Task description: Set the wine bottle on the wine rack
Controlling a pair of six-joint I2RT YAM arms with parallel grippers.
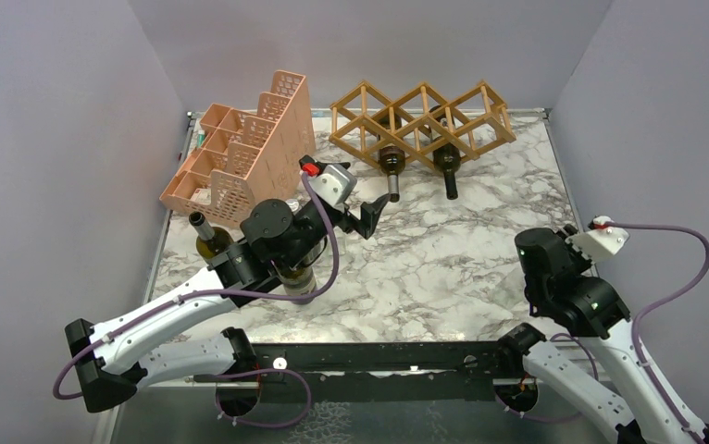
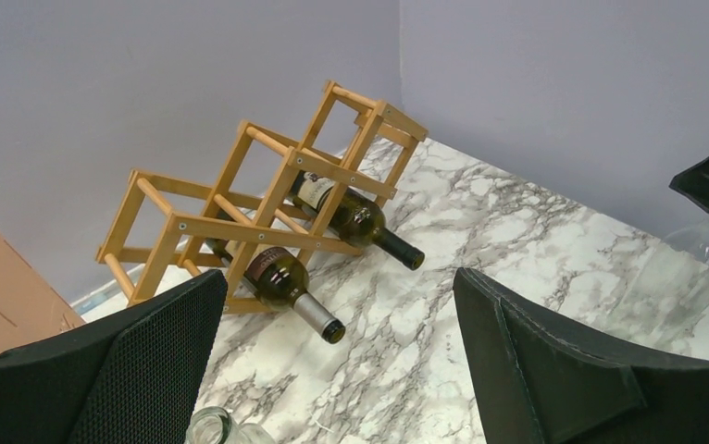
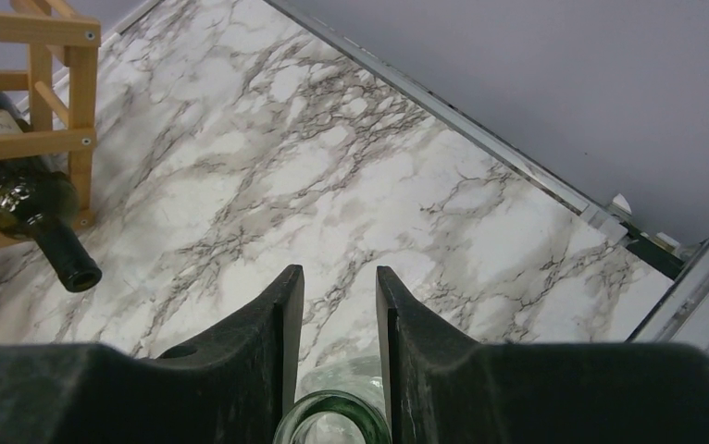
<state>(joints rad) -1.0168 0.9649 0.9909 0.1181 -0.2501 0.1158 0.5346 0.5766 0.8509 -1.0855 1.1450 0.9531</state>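
Note:
The golden-brown wooden wine rack (image 1: 420, 120) stands at the back centre. It holds two dark bottles (image 1: 391, 166) (image 1: 447, 165), necks pointing to the front. It also shows in the left wrist view (image 2: 267, 185). My right gripper (image 3: 337, 270) is shut on the neck of a clear-green wine bottle (image 3: 332, 427) that stands upright at the right. Only the bottle's open mouth shows between the fingers. In the top view the right arm (image 1: 564, 273) hides it. My left gripper (image 1: 369, 217) (image 2: 340, 277) is wide open and empty, hovering in front of the rack.
A pink perforated organizer (image 1: 240, 153) stands at the back left. A dark bottle (image 1: 207, 236) and a clear bottle (image 1: 297, 277) stand upright by the left arm. The clear bottle's mouth (image 2: 210, 427) shows below the left fingers. Walls close in the table on three sides.

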